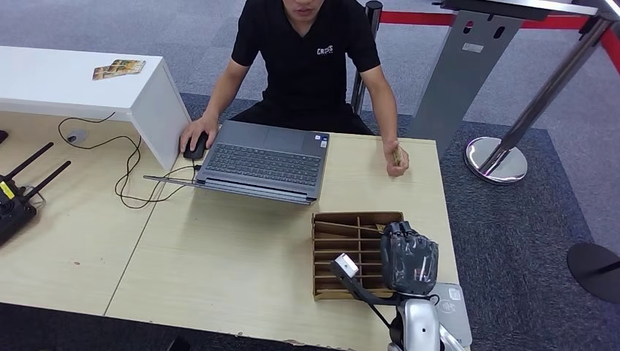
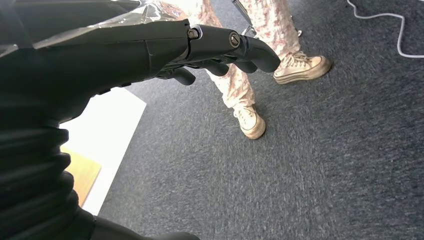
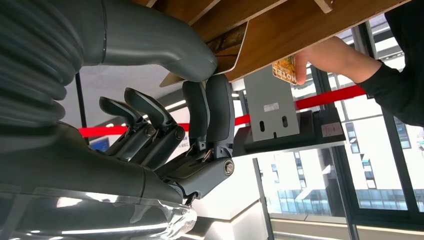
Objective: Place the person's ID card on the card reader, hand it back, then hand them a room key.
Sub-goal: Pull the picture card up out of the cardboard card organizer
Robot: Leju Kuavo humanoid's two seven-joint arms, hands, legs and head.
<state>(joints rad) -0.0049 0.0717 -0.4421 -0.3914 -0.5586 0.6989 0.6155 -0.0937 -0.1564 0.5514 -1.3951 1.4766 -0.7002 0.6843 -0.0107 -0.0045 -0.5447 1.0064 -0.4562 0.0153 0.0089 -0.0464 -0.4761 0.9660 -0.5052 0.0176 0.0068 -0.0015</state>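
My right hand (image 1: 408, 257) hangs over the right side of the wooden slotted card box (image 1: 343, 241) at the table's near right. In the right wrist view the thumb and fingers (image 3: 212, 107) of that hand (image 3: 190, 115) pinch the edge of a room key card (image 3: 231, 42) that sticks out of the box (image 3: 300, 25). The seated person's hand (image 1: 397, 155) rests on the table beyond the box and holds a small card (image 3: 285, 69). The grey card reader (image 1: 452, 301) lies beside my right forearm. My left hand (image 2: 200, 50) hangs over the carpet, holding nothing.
An open laptop (image 1: 263, 159) and a mouse (image 1: 195, 146) under the person's other hand sit mid-table. A black controller (image 1: 11, 205) and cables lie at the left. A white shelf (image 1: 73, 73) and stanchion bases (image 1: 496, 159) stand around. Another person's feet (image 2: 250, 120) are near my left side.
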